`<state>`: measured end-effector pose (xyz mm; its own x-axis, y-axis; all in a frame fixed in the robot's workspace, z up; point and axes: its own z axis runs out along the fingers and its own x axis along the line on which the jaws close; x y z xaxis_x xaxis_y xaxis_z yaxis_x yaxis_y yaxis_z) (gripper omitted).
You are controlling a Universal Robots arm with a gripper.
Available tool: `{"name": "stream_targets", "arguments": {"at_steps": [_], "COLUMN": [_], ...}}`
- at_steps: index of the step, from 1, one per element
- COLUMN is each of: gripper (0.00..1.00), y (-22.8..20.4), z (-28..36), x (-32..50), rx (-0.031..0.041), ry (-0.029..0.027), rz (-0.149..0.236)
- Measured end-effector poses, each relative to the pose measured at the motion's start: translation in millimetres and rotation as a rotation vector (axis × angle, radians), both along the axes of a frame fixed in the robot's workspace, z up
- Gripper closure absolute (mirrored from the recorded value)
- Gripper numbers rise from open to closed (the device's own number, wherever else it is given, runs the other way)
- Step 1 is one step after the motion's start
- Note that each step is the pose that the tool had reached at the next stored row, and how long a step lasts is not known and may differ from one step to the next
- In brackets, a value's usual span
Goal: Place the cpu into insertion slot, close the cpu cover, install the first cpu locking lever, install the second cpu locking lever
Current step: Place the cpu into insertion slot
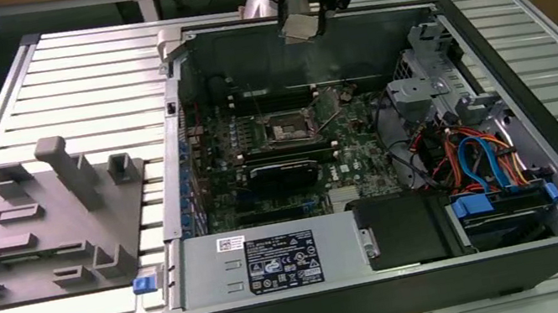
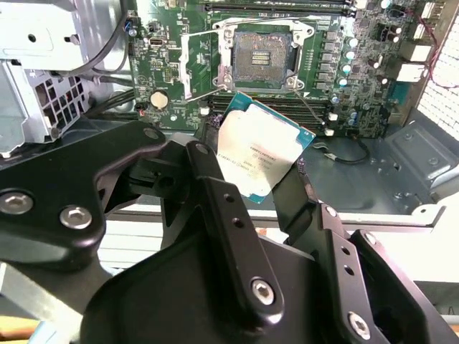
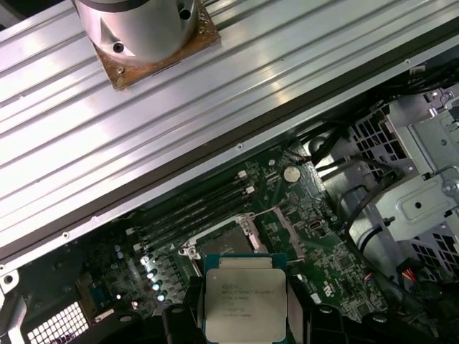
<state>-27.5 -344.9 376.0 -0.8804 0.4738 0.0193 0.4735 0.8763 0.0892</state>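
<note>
Slatted aluminium table (image 1: 50,76) carries an open computer case (image 1: 556,187), with the green circuit board (image 1: 256,156) on the case floor. The arm comes in from above with its wrist pointed down, and the gripper (image 1: 301,27) hangs over the case's far wall. The fingers (image 2: 208,172) are clamped on opposite edges of the cpu (image 2: 262,147), held between them metal top up, tilted and clear of the board. The insertion slot (image 2: 259,61) lies beyond the fingertips, well apart from the chip, its contacts exposed. The cpu cover (image 2: 199,68) is swung open just beside the slot.
</note>
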Motion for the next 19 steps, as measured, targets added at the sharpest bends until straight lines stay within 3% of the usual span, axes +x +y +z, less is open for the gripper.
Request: {"name": "stream_targets", "arguments": {"at_steps": [7, 13, 19], "gripper": [0.46, 0.46, 0.46], "y": [0.1, 0.1, 0.1], "z": [-0.4, -1.0, -1.0], "x": [0.0, 0.0, 0.0], "rx": [-0.0001, -0.0001, -0.0001], "ry": [-0.0001, -0.0001, 0.0000], "rz": [-0.077, -0.176, -0.187]}}
